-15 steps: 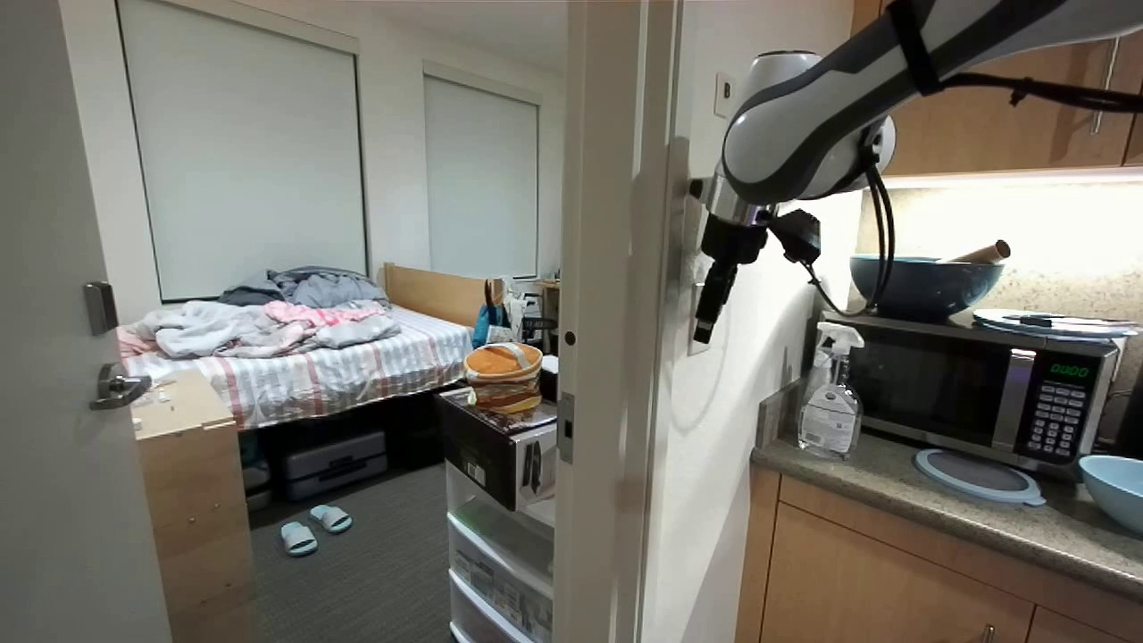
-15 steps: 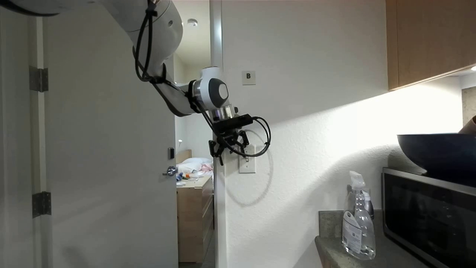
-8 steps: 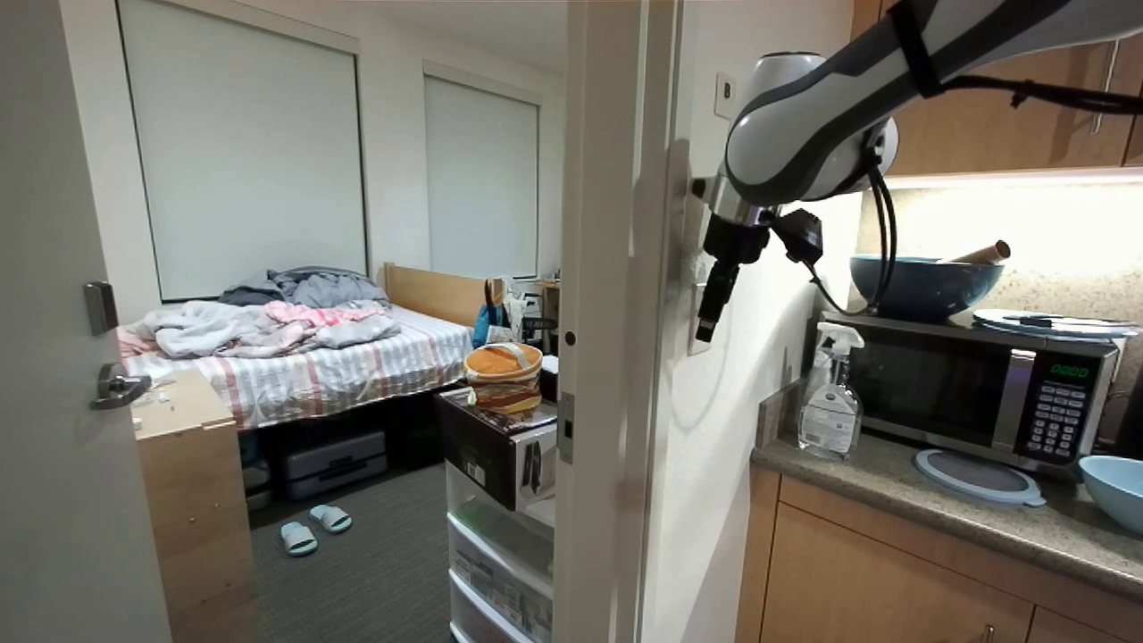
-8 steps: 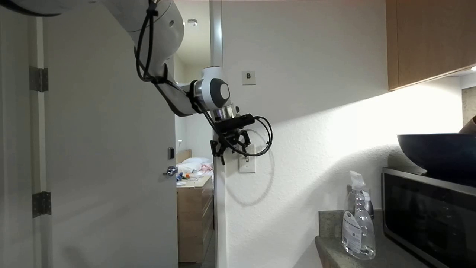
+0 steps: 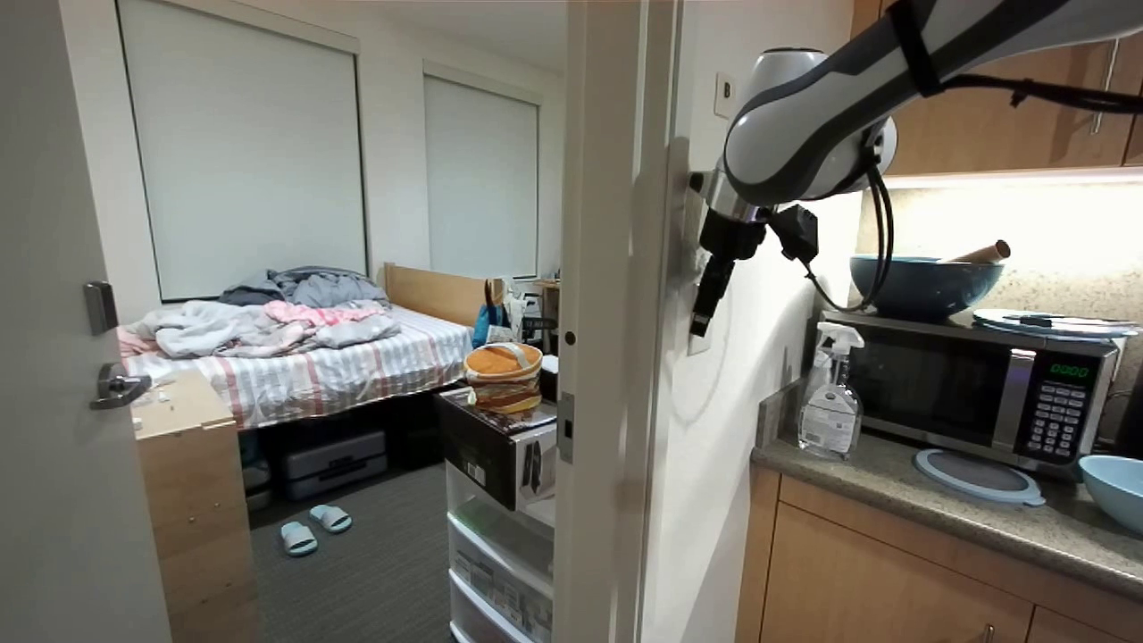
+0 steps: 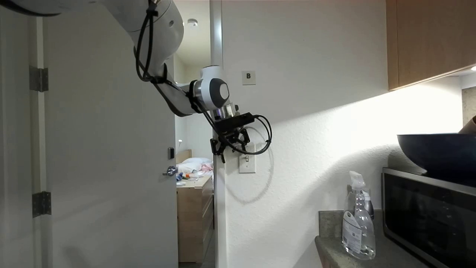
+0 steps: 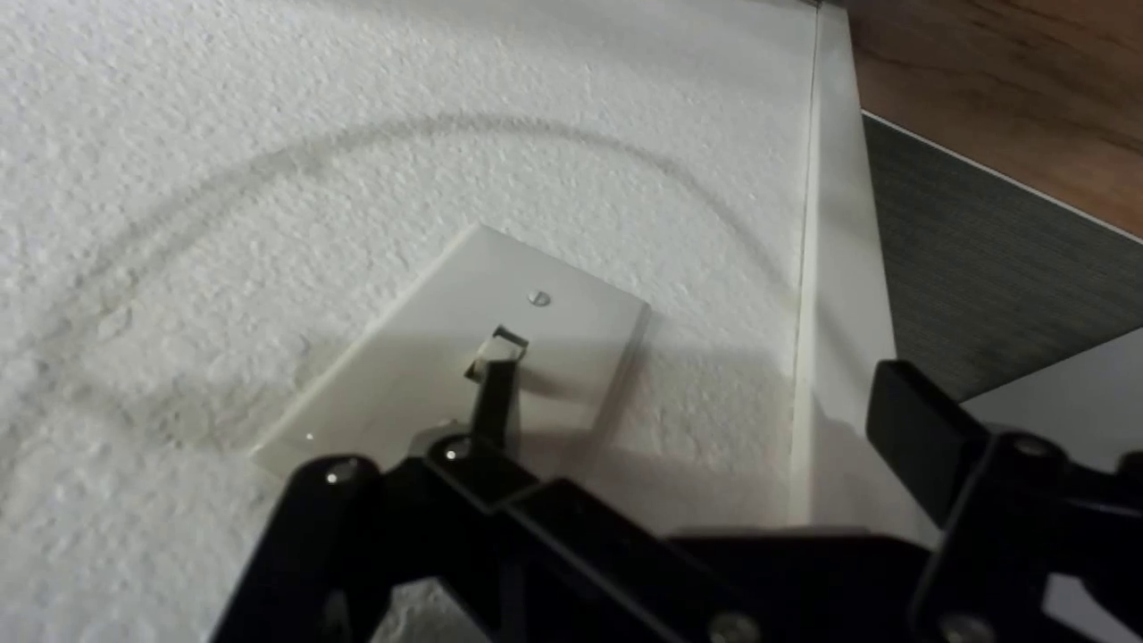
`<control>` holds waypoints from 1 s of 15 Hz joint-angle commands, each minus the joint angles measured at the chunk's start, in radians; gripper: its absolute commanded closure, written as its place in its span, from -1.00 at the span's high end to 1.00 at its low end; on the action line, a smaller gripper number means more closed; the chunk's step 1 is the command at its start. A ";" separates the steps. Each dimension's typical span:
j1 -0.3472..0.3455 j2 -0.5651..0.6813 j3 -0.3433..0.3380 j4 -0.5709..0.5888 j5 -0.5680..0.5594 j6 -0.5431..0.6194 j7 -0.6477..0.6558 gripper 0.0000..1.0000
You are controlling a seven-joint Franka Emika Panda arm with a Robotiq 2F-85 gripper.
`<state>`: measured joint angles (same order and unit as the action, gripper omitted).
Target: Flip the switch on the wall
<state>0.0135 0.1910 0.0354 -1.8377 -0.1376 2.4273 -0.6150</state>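
The switch [image 6: 251,168] is a white plate with a small toggle on the off-white wall [image 6: 305,156], beside the door frame. In the wrist view the switch [image 7: 580,330] shows tilted, with its toggle in a slot. My gripper [image 7: 696,375] is open, its two black fingers wide apart with nothing between them. The left fingertip overlaps the toggle's edge in the wrist view; I cannot tell whether they touch. In an exterior view the gripper [image 6: 233,154] points down, one fingertip just above the toggle. In an exterior view the gripper [image 5: 701,321] hides most of the switch [image 5: 697,346].
The door frame [image 6: 220,208] stands just left of the switch, with an open doorway beyond it. A "B" sign [image 6: 248,77] is above the switch. A spray bottle [image 6: 359,223] and a microwave [image 6: 427,212] stand on the counter at right. A cable loops beside the gripper.
The gripper has shifted slightly right, then risen a little in the last half second. The toggle shows more clearly below the fingertip in an exterior view. The fingers stay open.
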 commanded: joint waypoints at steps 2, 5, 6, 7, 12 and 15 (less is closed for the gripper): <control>-0.008 0.000 0.009 0.003 -0.004 -0.004 0.003 1.00; -0.016 0.008 0.016 0.002 0.026 -0.023 -0.034 1.00; -0.021 0.009 0.020 0.000 0.044 -0.027 -0.051 1.00; -0.023 0.010 0.023 -0.002 0.055 -0.030 -0.063 1.00; -0.010 0.021 0.013 0.003 0.019 -0.038 -0.008 1.00; 0.007 -0.006 0.008 -0.004 0.001 -0.025 0.091 1.00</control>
<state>0.0126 0.2113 0.0385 -1.8369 -0.1195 2.3956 -0.6091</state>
